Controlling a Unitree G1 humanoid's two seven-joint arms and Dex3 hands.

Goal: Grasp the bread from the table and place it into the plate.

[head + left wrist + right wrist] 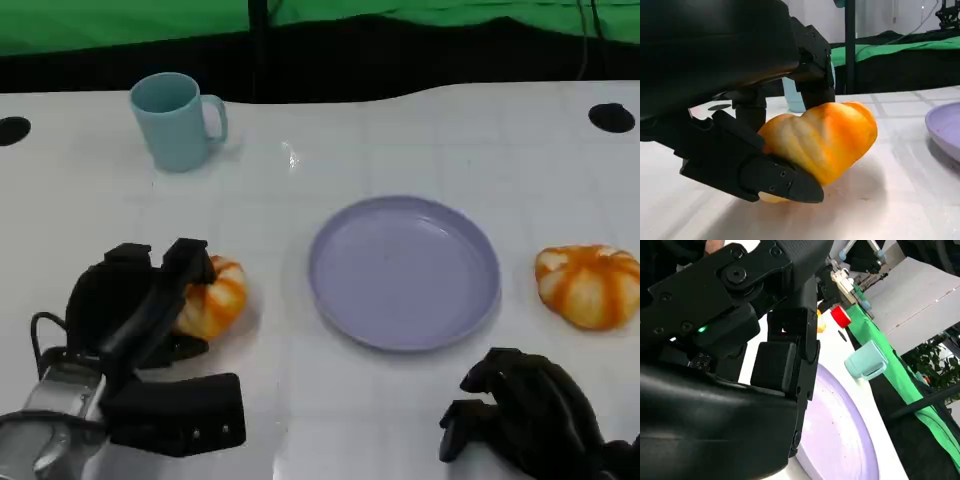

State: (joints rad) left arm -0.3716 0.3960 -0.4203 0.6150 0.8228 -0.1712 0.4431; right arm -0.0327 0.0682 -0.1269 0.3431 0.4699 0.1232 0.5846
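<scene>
— Where was the bread?
— A glossy, ridged orange bun (213, 300) sat on the white table (400, 140) at nine o'clock from the smooth lavender plate (404, 272), clamped between the left hand's (150, 305) hard black fingers (755, 172).
— And the right hand (525, 405)?
— At five o'clock, curled in, holding nothing. A second bun (590, 285) lay at three o'clock, a pale blue mug (175, 120) at eleven.

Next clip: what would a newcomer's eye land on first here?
Probably the left hand closed around an orange-striped bread at the table's near left. Next, the bare lilac plate in the middle, with a second bread to its right and a pale blue mug at the far left.
</scene>
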